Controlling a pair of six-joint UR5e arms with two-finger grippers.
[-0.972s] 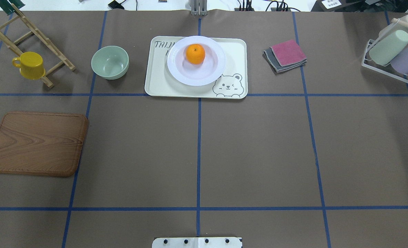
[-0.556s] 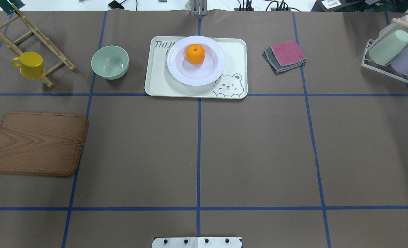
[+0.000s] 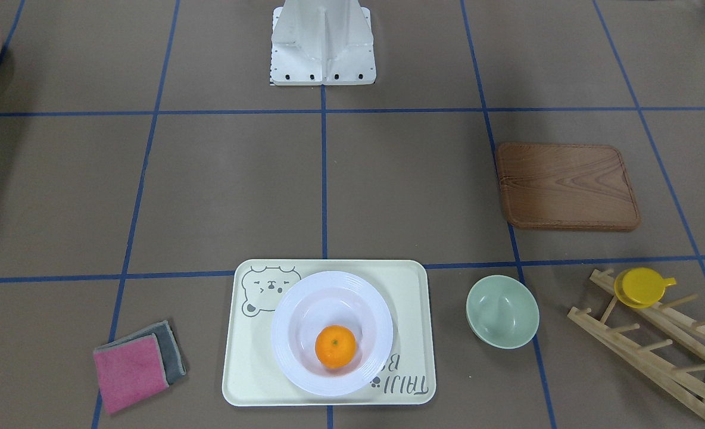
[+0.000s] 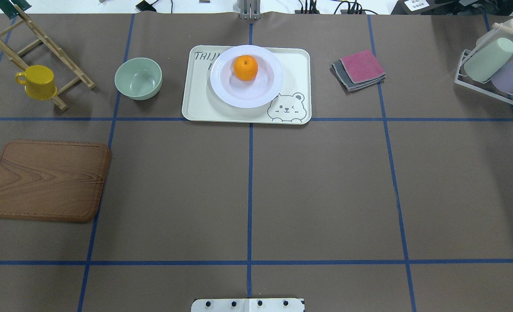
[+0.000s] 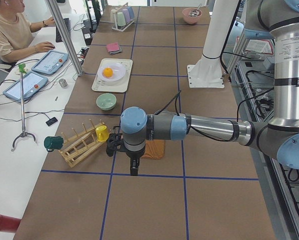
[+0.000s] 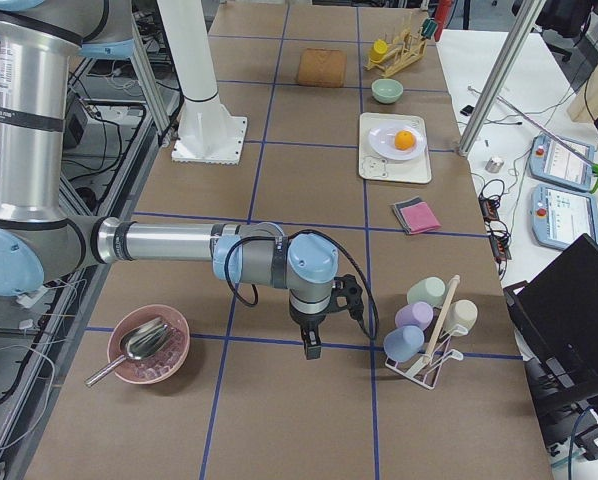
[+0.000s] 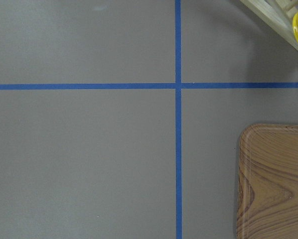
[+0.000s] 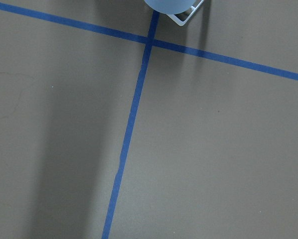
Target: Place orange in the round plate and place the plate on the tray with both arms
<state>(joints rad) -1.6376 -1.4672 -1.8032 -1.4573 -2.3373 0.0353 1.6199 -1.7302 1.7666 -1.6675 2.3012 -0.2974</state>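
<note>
The orange point(image 4: 245, 68) lies in the sunken centre of the round white plate point(image 4: 261, 93). The plate sits on the cream bear tray point(image 4: 196, 104) at the table's far middle; the front-facing view shows the same orange point(image 3: 335, 346), plate point(image 3: 296, 357) and tray point(image 3: 245, 369). Both arms are pulled back to the table's ends, far from the tray. The left gripper point(image 5: 134, 171) hangs point-down near the wooden board, and the right gripper point(image 6: 310, 350) hangs point-down beside the cup rack. I cannot tell whether either is open or shut. Neither holds anything.
A pale green bowl point(image 4: 138, 79), a yellow cup point(image 4: 37, 82) on a wooden rack point(image 4: 44, 43) and a brown wooden board point(image 4: 46, 180) lie left. Folded cloths point(image 4: 359, 69) and a cup rack point(image 4: 497, 65) lie right. A pink bowl point(image 6: 149, 345) holds a spoon. A person point(image 5: 12, 30) sits at the side table.
</note>
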